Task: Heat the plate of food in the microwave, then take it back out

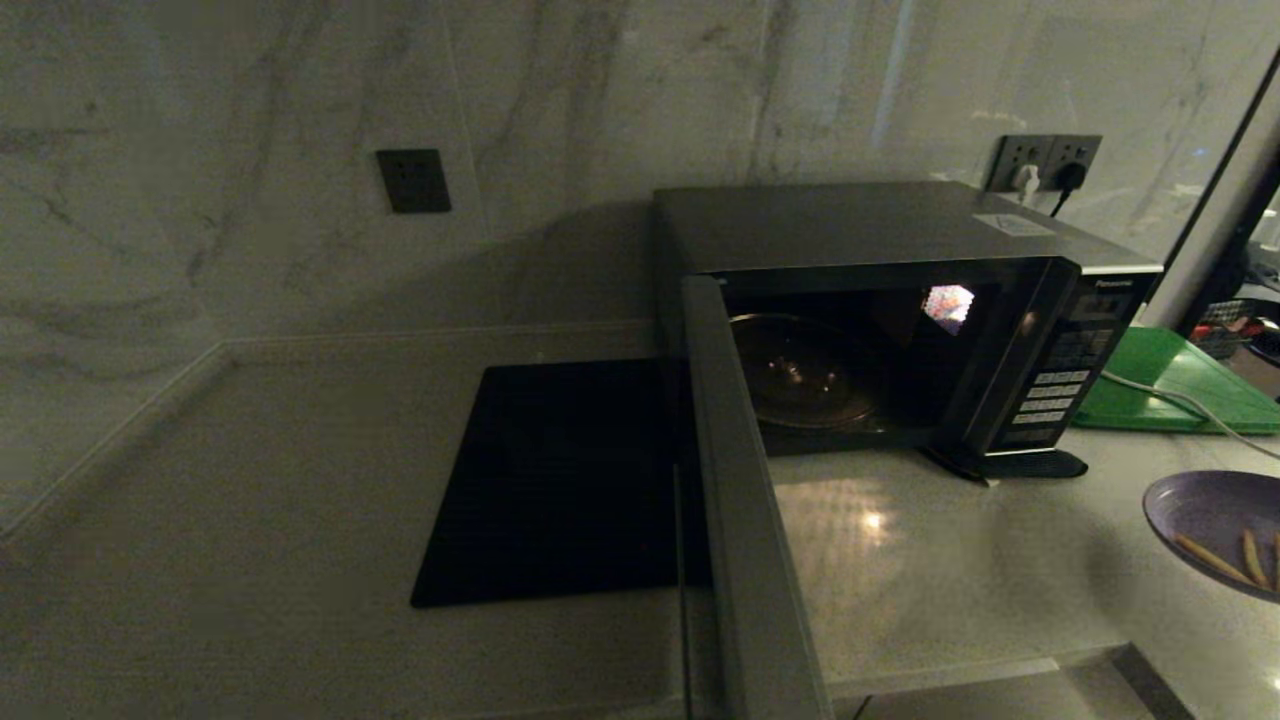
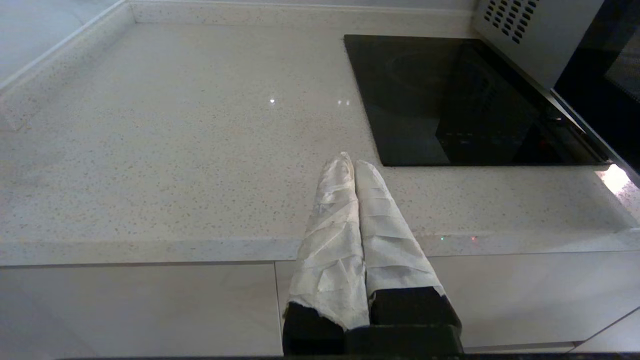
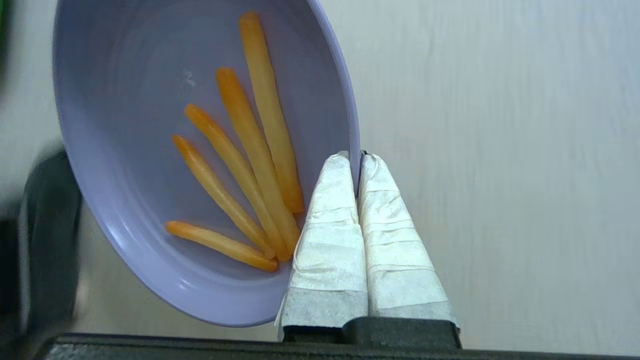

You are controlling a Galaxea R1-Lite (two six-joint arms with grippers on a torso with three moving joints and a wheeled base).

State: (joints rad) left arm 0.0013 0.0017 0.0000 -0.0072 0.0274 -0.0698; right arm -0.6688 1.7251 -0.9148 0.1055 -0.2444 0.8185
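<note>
The plate of food (image 3: 125,210) is pale lavender with 5 orange-yellow sticks. The microwave (image 1: 880,300) is silver-grey with a dark cavity, beside a black cooktop (image 1: 560,480) and a green board (image 1: 1180,385); the speckled countertop (image 2: 175,150) is off-white.

A dim kitchen corner: marble-veined wall (image 1: 300,120), pale speckled countertop (image 1: 250,480), a double wall socket (image 1: 1045,160).

- We see our left gripper (image 2: 354,162) hanging above the front edge of the pale speckled worktop (image 2: 175,150), its two white-wrapped fingers (image 2: 332,220) pressed together with nothing between them.
- A flat black cooktop (image 2: 450,100) lies set into the worktop, just beyond the fingertips and to one side.
- The microwave (image 2: 530,35) stands beside the cooktop; we see its vented grey side and its dark door.
- Pale cabinet fronts (image 2: 140,310) run below the worktop edge.
</note>
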